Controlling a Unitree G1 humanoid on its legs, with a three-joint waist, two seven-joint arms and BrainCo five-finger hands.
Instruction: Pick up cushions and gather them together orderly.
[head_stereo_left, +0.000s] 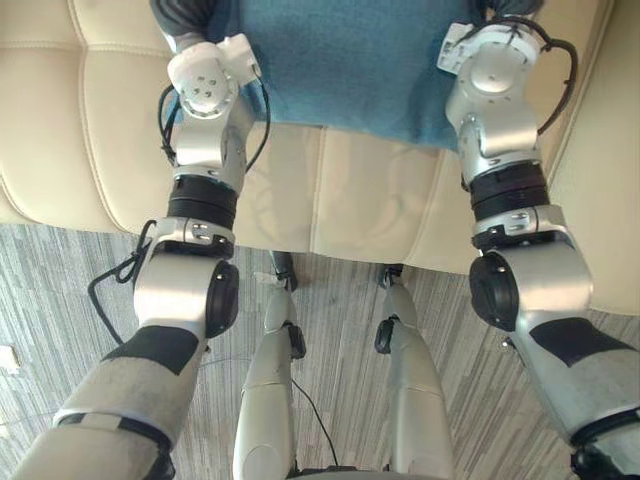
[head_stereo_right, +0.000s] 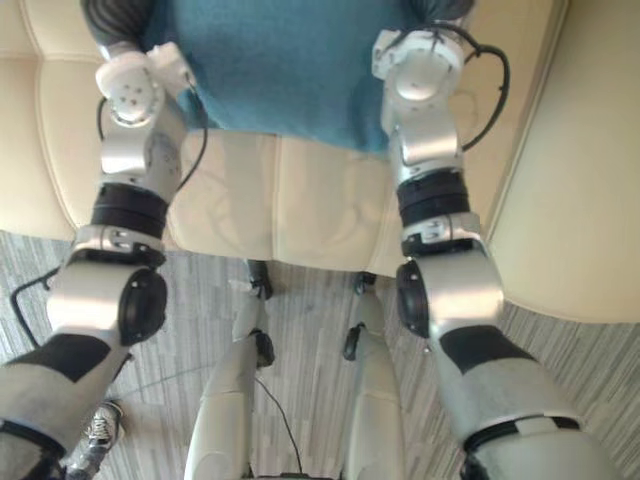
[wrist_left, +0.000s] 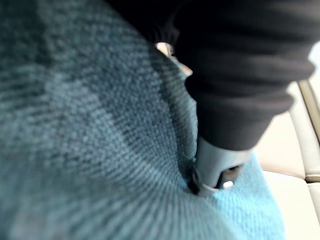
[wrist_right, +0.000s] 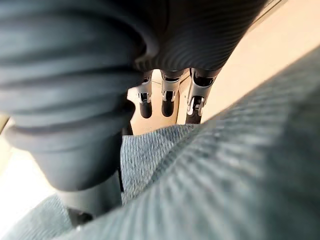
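Step in hand, as I judge it: a two-handed set-down onto the sofa (head_stereo_left: 370, 200).

- The teal cushion (head_stereo_left: 340, 60) lies on the seat between my arms.
- My left robot hand (wrist_left: 220, 160) is pressed into one flank. I cannot tell how far it is closed.
- My right robot hand (wrist_right: 167, 97) is at the other flank. Its fingers (wrist_right: 196, 100) are fairly straight and show past the cushion's edge against the cream upholstery. The thumb rests on the knit, and nothing is gripped.

To do it well:
- Release evenly from both sides after lowering.
- Keep both wrists level so the cushion goes down flat.
- Don't drag it over the seat.

Materials:
- Sofa: cream and leather-like, smooth with a slight sheen. Stitched seams divide it into padded panels.
- Cushion: teal ribbed knit, broad and roughly rectangular. It is soft, dents under pressure, and will likely sag in the middle.
- Robot hands: dark ribbed covers, with hard silver dark-tipped fingers.
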